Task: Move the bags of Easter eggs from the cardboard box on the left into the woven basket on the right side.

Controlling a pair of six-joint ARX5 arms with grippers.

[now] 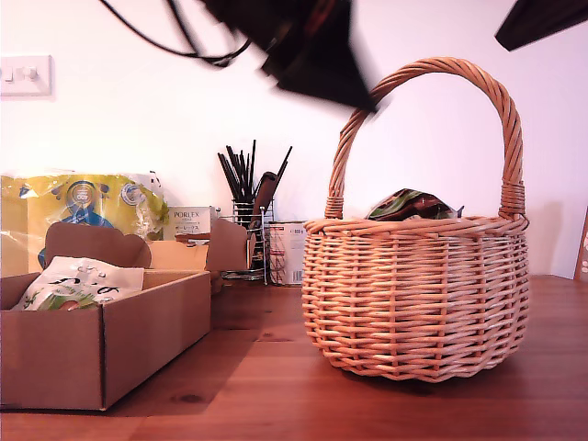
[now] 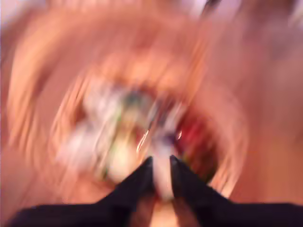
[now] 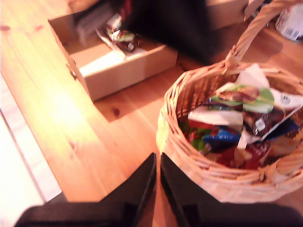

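Observation:
The cardboard box (image 1: 110, 340) stands at the exterior view's left with a white-and-green bag of Easter eggs (image 1: 83, 280) leaning inside it. The woven basket (image 1: 413, 294) at that view's right holds several bags (image 3: 236, 118), one peeking over the rim (image 1: 409, 204). My first arm (image 1: 312, 46) is a black blur above the basket's handle. Its wrist view is heavily blurred. My first gripper (image 2: 161, 163) hangs over the bags (image 2: 118, 123) with a narrow gap between its fingers. My second gripper (image 3: 157, 161) is shut and empty, above the table beside the basket (image 3: 199, 165).
Behind the box stand a large yellow pack (image 1: 83, 202), a white Porlex carton (image 1: 188, 220), a wire utensil holder (image 1: 248, 211) and a tin (image 1: 289, 253). The second arm (image 1: 542, 18) shows at the exterior view's top right. The table's edge (image 3: 28, 156) lies close to the box (image 3: 123, 66).

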